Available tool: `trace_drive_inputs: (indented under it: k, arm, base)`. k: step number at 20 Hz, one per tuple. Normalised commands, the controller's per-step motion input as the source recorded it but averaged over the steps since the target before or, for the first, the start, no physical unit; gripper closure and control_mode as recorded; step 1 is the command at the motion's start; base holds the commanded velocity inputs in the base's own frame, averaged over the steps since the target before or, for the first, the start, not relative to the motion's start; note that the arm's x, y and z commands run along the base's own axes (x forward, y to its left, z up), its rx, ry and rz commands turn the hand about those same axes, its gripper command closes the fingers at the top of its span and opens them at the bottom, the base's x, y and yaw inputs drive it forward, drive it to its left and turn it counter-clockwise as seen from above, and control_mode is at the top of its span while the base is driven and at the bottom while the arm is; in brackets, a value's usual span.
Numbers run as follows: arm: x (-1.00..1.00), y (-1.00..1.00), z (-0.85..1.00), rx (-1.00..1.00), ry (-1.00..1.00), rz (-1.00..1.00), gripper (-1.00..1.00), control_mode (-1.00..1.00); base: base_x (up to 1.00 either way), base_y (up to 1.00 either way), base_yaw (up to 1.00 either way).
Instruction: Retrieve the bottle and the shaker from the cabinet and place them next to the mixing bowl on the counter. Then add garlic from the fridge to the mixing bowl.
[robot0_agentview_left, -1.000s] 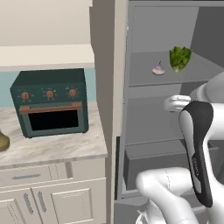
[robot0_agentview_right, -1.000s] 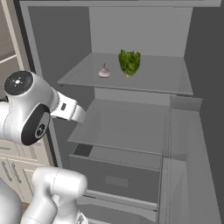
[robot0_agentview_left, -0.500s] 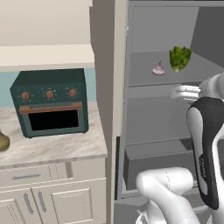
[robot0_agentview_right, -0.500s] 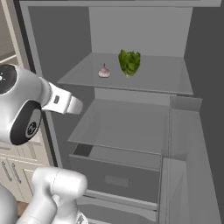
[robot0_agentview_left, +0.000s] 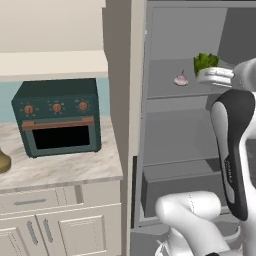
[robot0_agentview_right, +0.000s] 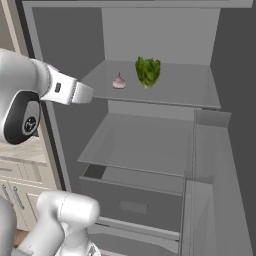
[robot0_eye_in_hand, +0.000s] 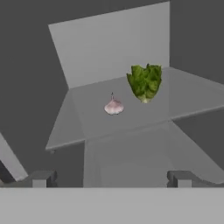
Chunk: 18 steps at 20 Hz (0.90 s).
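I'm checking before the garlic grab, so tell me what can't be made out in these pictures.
- Lettuce, left base view: lower part hidden behind the arm.
- Object on the counter, left base view: cut off by the left edge, unidentifiable.
- Gripper, hand view: just the tips rise above the bottom band.

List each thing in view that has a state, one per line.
fridge: door open, shelves exposed.
garlic: resting on the upper shelf, untouched.
lettuce: upright on the same shelf, beside the garlic.
tool: open, empty, short of the shelf.
toaster oven: door shut, on the counter.
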Motion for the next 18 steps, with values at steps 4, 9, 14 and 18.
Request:
trace_drive_inputs:
  k: [4,9,14,18]
  arm:
    - [0.62,-0.3,0.13,0.0,0.06,0.0,-1.0,-1.0]
    - [0.6,-0.23,0.0,0.0,0.16,0.16,-1.0,-1.0]
    - [0.18,0.01,-0.31,0.0,0.08,0.12,-1.0,-1.0]
    - [0.34,0.06,-0.57,-0.01,-0.01,0.0,-1.0,-1.0]
  base:
    - [0.0,0.0,0.0]
    - [0.0,0.0,0.0]
    - [0.0,0.0,0.0]
    - [0.0,0.0,0.0]
